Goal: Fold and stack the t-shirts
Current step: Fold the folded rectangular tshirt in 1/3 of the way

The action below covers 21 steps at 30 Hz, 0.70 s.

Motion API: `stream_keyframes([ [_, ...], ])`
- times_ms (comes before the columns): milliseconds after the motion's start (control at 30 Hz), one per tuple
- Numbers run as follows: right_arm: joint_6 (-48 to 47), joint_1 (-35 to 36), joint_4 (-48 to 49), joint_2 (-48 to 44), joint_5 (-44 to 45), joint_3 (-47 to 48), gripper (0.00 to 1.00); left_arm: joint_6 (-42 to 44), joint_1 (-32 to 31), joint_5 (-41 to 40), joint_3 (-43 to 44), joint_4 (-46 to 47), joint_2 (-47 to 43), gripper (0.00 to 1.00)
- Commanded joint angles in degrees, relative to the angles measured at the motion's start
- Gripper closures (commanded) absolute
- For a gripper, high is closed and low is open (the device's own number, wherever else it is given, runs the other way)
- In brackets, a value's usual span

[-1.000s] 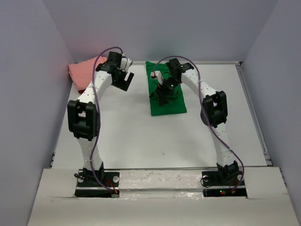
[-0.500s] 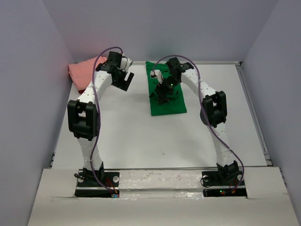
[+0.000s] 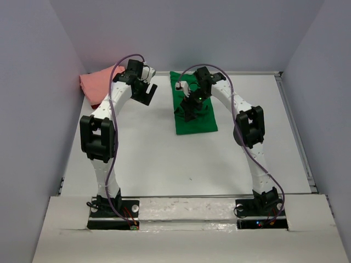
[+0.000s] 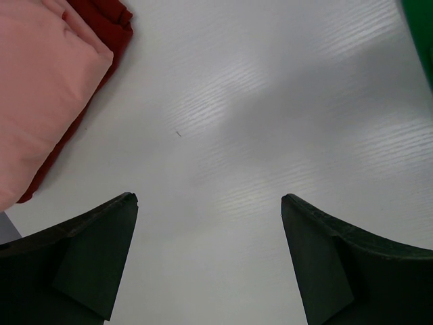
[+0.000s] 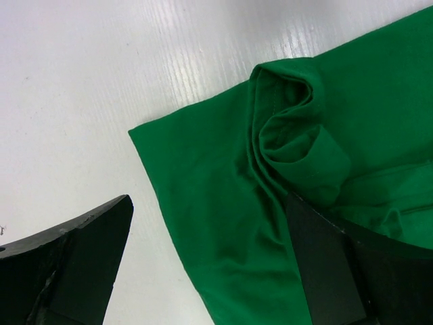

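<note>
The green t-shirt [image 3: 196, 119] lies partly folded at the back middle of the table. In the right wrist view [image 5: 223, 203] its left edge and a bunched sleeve fold show. My right gripper [image 3: 190, 111] is open over the shirt's left part, one finger above the table, the other above the cloth [image 5: 210, 223]. The salmon pink t-shirt [image 3: 97, 82] lies folded at the back left on the dark red t-shirt [image 4: 108, 20]; both show in the left wrist view, the pink one [image 4: 40, 88] on top. My left gripper [image 3: 143, 96] is open and empty above bare table [image 4: 210, 210].
Grey walls enclose the table [image 3: 164, 159] on the left, back and right. A raised rim runs along the right edge [image 3: 296, 131].
The left arm has shifted very slightly; the right gripper has stayed over the green shirt. Nothing has been gripped or released.
</note>
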Motion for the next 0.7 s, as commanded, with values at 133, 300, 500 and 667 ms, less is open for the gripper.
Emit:
stream_keyframes([
  [133, 0.5, -0.2, 0.0, -1.0, -1.5, -0.6, 0.0, 0.9, -0.7, -0.1, 2.7, -1.0, 0.0, 0.01],
  [300, 0.7, -0.2, -0.4, -0.2, -2.6, -0.6, 0.0, 0.9, -0.7, -0.5, 2.6, -1.0, 0.1, 0.01],
  [500, 0.2, -0.7, -0.1, 2.4, -1.3, -0.9, 0.0, 0.9, -0.9, -0.4, 3.4, -1.2, 1.2, 0.01],
  [667, 0.2, -1.8, 1.7, 4.0, 0.0, -0.5, 0.0, 0.9, -0.9, -0.7, 2.6, -1.0, 1.0, 0.01],
])
